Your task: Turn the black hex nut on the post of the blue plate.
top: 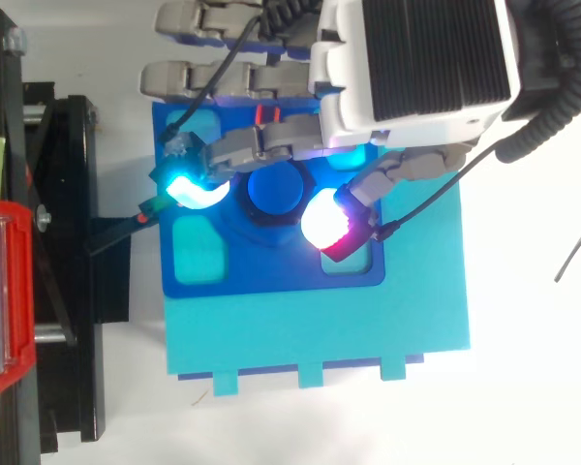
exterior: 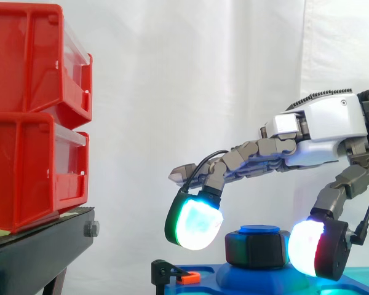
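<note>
The hand (exterior: 320, 132) reaches in level from the right, palm down, over the blue plate (top: 271, 276). One finger curls down left of the black hex nut (exterior: 256, 249) and the thumb right of it, straddling it. The nut sits mid-plate on the upright post (exterior: 259, 229), its axis vertical.

White hand (exterior: 323, 130), black ribbed panel
</note>
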